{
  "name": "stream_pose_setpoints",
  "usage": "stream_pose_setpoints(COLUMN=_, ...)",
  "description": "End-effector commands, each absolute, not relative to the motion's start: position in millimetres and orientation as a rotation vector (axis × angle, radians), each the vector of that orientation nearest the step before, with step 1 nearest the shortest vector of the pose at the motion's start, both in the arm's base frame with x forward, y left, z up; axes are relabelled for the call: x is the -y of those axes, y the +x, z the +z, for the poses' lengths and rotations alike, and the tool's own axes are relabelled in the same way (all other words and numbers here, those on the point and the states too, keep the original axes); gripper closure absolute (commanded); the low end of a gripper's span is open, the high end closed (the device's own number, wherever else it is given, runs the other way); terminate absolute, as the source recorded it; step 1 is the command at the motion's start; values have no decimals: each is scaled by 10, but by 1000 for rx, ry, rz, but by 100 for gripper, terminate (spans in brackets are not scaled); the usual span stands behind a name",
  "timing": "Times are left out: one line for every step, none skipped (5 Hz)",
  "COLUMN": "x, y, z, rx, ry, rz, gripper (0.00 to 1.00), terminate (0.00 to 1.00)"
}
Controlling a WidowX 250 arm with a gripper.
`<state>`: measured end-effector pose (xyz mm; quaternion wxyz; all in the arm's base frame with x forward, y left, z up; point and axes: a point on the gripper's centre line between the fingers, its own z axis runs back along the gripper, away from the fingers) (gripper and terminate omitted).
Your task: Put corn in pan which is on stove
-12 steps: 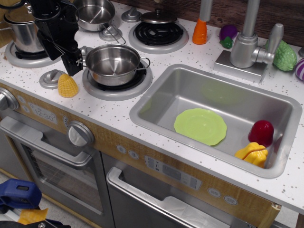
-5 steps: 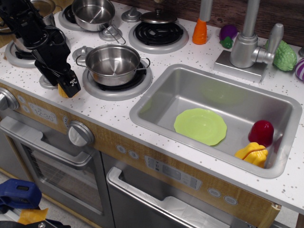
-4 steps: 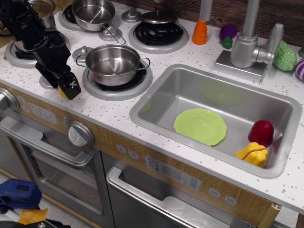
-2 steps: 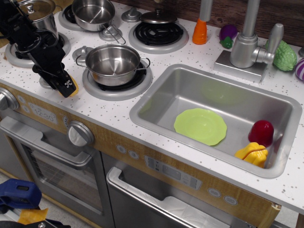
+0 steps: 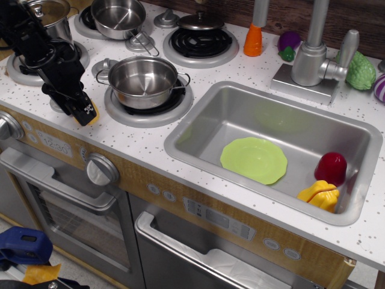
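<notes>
Corn (image 5: 95, 112) sits at the front-left edge of the stove (image 5: 120, 129) top, nearly all of it hidden behind the black gripper (image 5: 84, 110); only a sliver of yellow shows at the gripper's right side. Gripper is down over the corn, fingers pointing toward the counter front. Finger state: cannot tell from this view whether jaws are apart, together, or clamped on the corn. The fingertips overlap the toy and no gap is visible.

Target pan (image 5: 143, 81) stands on the front burner, just right of the gripper, upright and with nothing in it. A second pan (image 5: 118, 17) and a pot (image 5: 51, 18) stand on rear-left burners; a lid (image 5: 201, 22) stands just behind the bare rear-centre burner.

Status, est.:
- Approach to corn: done, gripper at pick position.
- Grasp: unconfirmed.
- Lift, transfer to pan, release: not yet done.

Sink (image 5: 198, 114) at right holds a green plate (image 5: 254, 159), a red toy (image 5: 331, 168) and a ridged yellow toy (image 5: 319, 196); not task items, no action req'd.
</notes>
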<state>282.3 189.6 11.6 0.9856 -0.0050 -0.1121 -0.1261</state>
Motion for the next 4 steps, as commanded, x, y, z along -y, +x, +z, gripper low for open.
stream_pose_setpoints(x=-1828, y=2838, z=703, rx=236, ry=170, rz=-282, gripper=100, terminate=0)
stream_pose_setpoints(x=-1776, y=2887, z=922, rx=233, ry=250, rz=-280, gripper=100, terminate=0)
stream_pose_setpoints(x=-1737, y=3027, z=1032, rx=244, ry=290, rz=-295, gripper=100, terminate=0)
stream_pose_setpoints(x=-1718, y=3252, z=1050, rx=250, ry=240, rz=-353, gripper=100, terminate=0)
